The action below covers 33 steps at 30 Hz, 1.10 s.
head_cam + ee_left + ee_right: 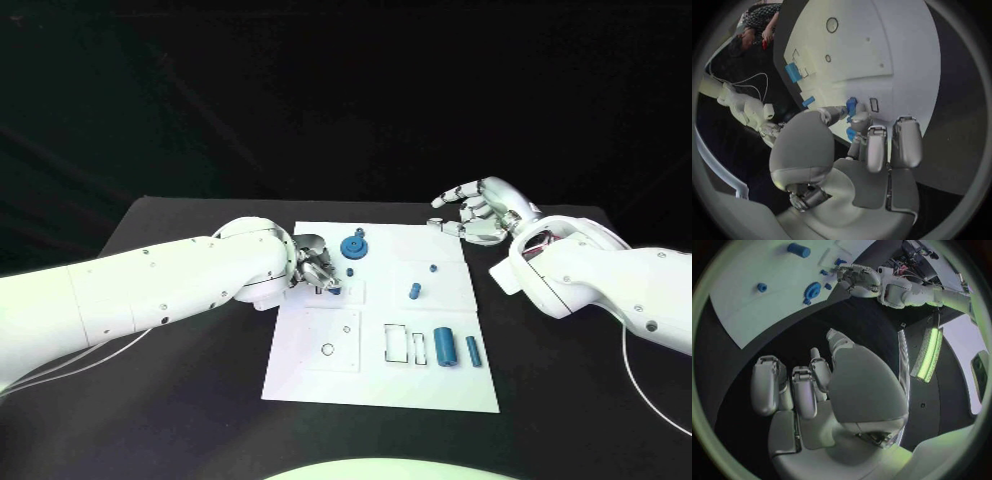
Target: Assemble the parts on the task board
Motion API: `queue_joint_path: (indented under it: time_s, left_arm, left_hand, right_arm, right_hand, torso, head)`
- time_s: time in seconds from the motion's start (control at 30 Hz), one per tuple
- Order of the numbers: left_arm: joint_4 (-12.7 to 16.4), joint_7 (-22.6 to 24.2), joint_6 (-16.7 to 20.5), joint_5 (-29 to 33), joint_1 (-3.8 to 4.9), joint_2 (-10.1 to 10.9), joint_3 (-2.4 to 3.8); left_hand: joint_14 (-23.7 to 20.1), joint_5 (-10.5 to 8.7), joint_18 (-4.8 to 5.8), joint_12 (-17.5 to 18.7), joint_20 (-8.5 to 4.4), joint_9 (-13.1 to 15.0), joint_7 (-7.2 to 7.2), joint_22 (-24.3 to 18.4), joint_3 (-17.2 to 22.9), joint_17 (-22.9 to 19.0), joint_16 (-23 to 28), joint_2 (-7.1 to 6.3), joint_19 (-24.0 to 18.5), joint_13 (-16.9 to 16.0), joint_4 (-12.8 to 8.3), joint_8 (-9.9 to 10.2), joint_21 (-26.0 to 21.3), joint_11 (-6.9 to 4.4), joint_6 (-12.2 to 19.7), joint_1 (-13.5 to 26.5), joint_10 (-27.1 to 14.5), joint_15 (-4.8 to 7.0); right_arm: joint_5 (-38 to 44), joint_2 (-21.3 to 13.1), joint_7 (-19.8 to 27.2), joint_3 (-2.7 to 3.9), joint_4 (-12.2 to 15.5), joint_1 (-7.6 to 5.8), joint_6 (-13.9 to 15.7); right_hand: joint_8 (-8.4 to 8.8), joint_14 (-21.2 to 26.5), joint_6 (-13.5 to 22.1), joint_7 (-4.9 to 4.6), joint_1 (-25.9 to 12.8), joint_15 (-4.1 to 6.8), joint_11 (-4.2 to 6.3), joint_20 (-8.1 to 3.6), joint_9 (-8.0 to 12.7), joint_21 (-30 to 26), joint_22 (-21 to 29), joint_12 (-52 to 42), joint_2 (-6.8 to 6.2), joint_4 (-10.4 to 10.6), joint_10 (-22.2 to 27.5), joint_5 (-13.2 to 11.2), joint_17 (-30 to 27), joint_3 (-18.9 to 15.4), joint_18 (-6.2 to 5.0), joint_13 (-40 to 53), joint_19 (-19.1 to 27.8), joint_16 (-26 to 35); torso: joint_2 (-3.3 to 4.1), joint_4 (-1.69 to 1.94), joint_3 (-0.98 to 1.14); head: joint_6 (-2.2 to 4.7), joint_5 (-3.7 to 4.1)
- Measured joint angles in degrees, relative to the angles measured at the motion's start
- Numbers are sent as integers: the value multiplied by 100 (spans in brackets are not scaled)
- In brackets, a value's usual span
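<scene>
The white task board [382, 380] lies in the middle of the black table. My left hand [315, 268] is raised over its far left part, and thumb and finger pinch a small blue part [851, 106] above the board. Beside that hand stands a blue round gear-like part [353, 247]. Two small blue parts [431, 268] [414, 291] lie mid-board. Two blue cylinders [446, 346] [472, 348] lie in the near right area. My right hand [480, 212] hovers past the board's far right corner, fingers apart, holding nothing.
The board [898, 45] has a round hole [832, 24] and rectangular recesses [395, 342] near the cylinders. Bare black table [577, 400] flanks the board on both sides. A white cable [656, 400] runs along the right side.
</scene>
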<state>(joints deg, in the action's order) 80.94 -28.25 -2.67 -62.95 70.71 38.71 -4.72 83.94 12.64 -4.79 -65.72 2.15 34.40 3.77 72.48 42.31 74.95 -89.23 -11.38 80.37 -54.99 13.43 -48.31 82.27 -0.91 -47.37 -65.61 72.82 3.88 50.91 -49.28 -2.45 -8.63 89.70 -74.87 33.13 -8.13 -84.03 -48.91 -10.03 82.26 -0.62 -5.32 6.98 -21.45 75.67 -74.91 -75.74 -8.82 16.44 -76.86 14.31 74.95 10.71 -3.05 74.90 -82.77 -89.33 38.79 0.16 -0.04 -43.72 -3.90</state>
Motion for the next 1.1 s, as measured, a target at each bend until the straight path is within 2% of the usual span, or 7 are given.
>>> queue_joint_path:
  time_s: [0.3,0.4,0.63,0.9,1.0,1.1]
  left_arm:
    - [-11,-6,-40,-3,2,-9,2]
    - [-33,-12,-50,-5,1,-35,1]
    - [-93,-28,-83,-10,8,-82,1]
    - [-166,-36,-194,-9,19,-127,5]
    - [-197,-37,-243,-5,23,-142,7]
    - [-227,-39,-293,-1,25,-158,7]
  left_hand:
    - [0,40,0,0,0,2,-22,5,0,0,0,-26,0,-19,0,-23,0,-21,-23,26,21,0]
    - [0,63,0,0,0,145,-30,16,0,-1,0,-45,0,-19,0,-23,24,-8,-32,45,36,0]
    - [0,92,0,-23,0,158,-33,27,0,-1,0,-60,0,-52,0,-24,24,-11,-71,60,51,0]
    - [0,219,0,-53,-21,159,-41,46,0,-1,1,-76,21,-98,0,-24,23,-12,-81,76,92,-1]
    - [21,327,0,-85,-21,159,-51,46,-17,-2,1,-93,21,-128,-17,-24,23,-43,-91,93,124,21]
    - [1,620,0,-96,-21,164,-71,54,-49,-2,-15,-122,21,-169,-49,-24,23,-52,-170,122,174,42]
  right_arm:
    - [0,2,1,0,0,0,-1]
    - [0,3,1,0,1,1,-1]
    - [0,4,1,0,5,1,-1]
    - [0,-1,1,0,11,1,-1]
    - [0,-3,1,0,14,1,-1]
    - [0,-6,1,0,17,1,-1]
  right_hand:
    - [0,0,0,0,0,0,0,0,0,0,-4,0,0,0,0,0,0,0,0,0,0,0]
    - [0,0,0,0,0,0,0,0,0,0,-4,0,0,0,0,0,0,0,0,0,0,0]
    - [0,0,0,0,0,0,0,0,0,0,-3,0,0,0,0,0,-1,0,0,0,0,0]
    - [0,0,0,0,0,0,0,0,0,0,-3,0,0,0,0,0,-1,0,0,4,0,0]
    - [0,0,0,0,1,0,0,0,0,0,-3,0,0,0,0,0,-1,0,0,4,0,0]
    - [0,0,0,0,0,0,0,0,0,0,-2,0,0,0,0,0,-1,0,0,4,0,0]
  torso:
    - [3,-1,0]
    - [3,-3,0]
    - [4,-8,4]
    - [4,-7,7]
    - [3,-8,8]
    - [3,-8,10]
  head:
    - [-12,-3]
    - [-17,-3]
    - [-32,-3]
    - [-51,6]
    - [-59,10]
    - [-64,13]
